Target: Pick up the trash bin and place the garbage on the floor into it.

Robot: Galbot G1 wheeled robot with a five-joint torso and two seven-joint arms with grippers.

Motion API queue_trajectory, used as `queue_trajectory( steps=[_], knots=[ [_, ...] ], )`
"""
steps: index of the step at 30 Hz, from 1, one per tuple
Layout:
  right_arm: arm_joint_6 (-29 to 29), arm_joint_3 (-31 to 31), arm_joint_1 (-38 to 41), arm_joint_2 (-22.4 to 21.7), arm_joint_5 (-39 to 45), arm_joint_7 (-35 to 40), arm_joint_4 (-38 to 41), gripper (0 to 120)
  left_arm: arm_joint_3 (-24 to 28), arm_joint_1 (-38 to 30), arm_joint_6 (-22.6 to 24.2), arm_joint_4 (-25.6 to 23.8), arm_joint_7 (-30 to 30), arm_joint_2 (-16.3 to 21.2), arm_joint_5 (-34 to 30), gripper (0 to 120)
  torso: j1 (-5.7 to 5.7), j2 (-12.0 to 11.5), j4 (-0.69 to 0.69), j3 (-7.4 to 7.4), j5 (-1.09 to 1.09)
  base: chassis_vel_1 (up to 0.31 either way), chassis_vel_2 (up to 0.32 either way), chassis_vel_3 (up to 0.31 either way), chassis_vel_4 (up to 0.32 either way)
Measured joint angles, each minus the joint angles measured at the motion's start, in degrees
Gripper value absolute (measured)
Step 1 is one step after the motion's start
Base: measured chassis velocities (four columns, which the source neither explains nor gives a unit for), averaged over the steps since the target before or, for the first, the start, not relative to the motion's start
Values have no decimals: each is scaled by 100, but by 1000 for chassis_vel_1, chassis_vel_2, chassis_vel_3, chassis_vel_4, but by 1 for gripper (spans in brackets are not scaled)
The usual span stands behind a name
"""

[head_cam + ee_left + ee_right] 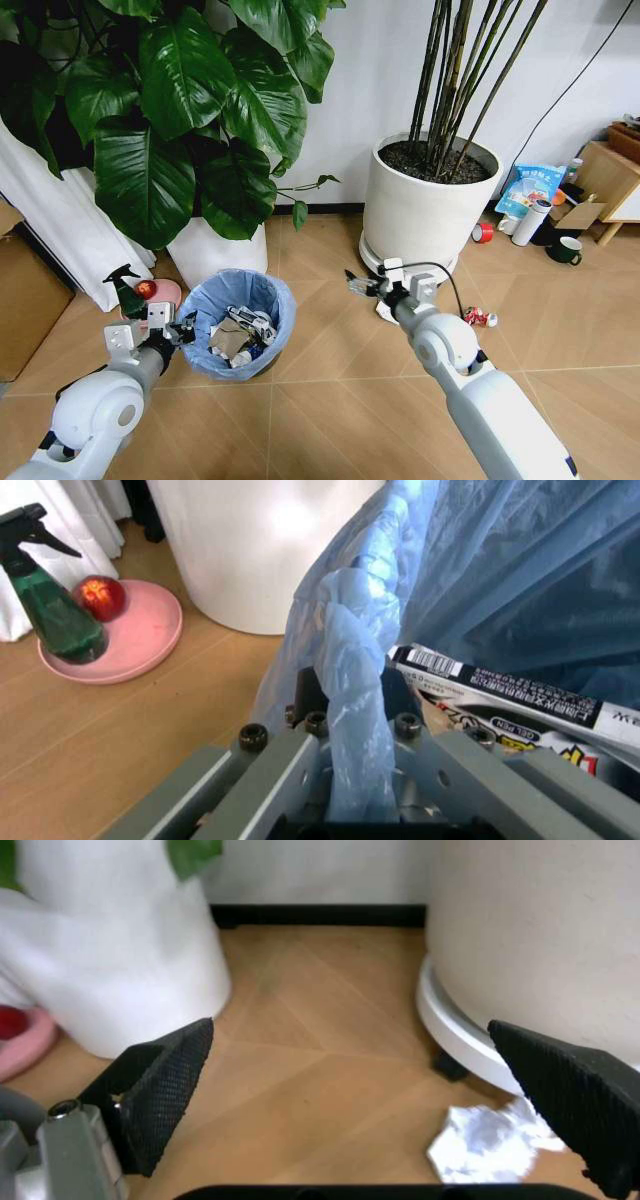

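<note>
Left end effector (350,795) is clamped on the trash bin (240,320) rim through thin bag plastic, so the liner could slip. Right end effector (370,1102) hangs spread above the floor (300,1087) near crumpled paper (490,1140); a descent could clip the white pot's base (460,1042).

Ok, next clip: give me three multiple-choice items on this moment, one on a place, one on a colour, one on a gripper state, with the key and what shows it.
1. Where does the crumpled white paper lie?
A. inside the trash bin
B. on the floor by the big white plant pot's base
C. on the pink plate

2. What colour is the trash bin liner?
A. light blue
B. black
C. yellow

3. What is the left gripper doing?
A. hanging open above the floor
B. holding the spray bottle
C. shut on the bin's bag-covered rim

Key: B, the right wrist view shows it beside the pot; A, the bag is blue; C, the left wrist view shows the bag pinched between its jaws.
</note>
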Motion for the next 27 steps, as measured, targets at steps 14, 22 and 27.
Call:
queue_trajectory(
  steps=[14, 22, 27],
  knots=[
    [67, 92, -67, 33, -55, -27, -95, 100, -12, 18, -9, -16, -4, -4, 6, 0, -1, 1, -1, 0, -2, -147, -145, 137, 143],
    [354, 208, -168, 93, -205, -95, -568, 100, -12, 32, -13, -46, -3, -39, 7, 0, 1, 0, -3, 2, 3, -186, -157, 178, 160],
    [459, 332, -150, 159, -266, -249, -1419, 100, -12, 36, -15, -72, 6, -70, 12, 0, 0, 1, -3, 0, 2, -66, -81, 53, 80]
  ],
)
